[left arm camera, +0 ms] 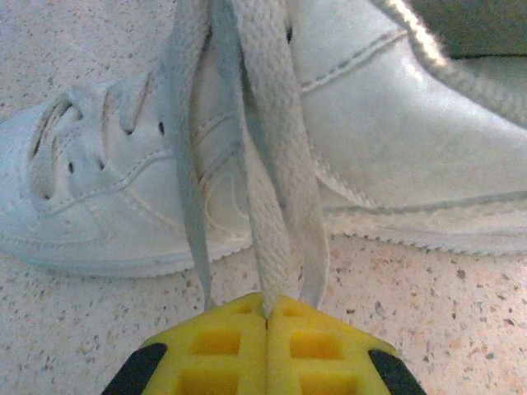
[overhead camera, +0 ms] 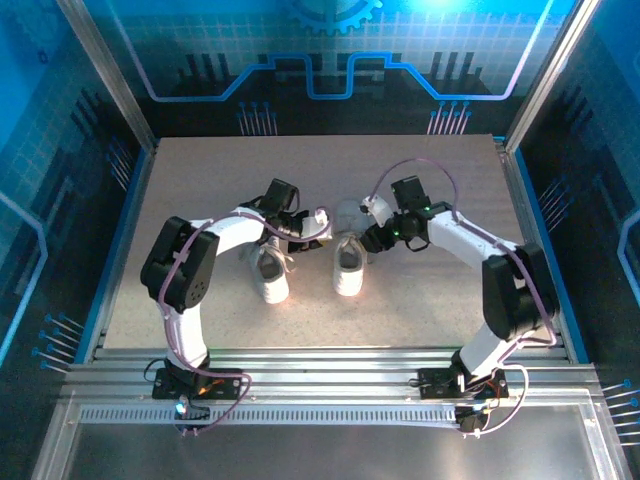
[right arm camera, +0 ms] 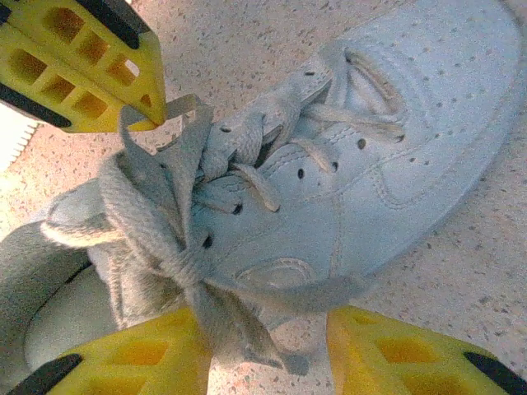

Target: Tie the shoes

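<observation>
Your two white shoes (overhead camera: 348, 272) stand side by side mid-tabletop (overhead camera: 430, 180) between the arms, though from above the wrists hide the fingertips and the left shoe's far end. Your left fingers (left arm camera: 284, 322) are clamped shut on a bunch of laces (left arm camera: 276, 164) whose upper ends run out of frame, with the shoe's heel cut off. Your right fingers (right arm camera: 387, 350) stand apart around a loose lace tangle (right arm camera: 189, 271); whether either one touches it is hard to tell.
</observation>
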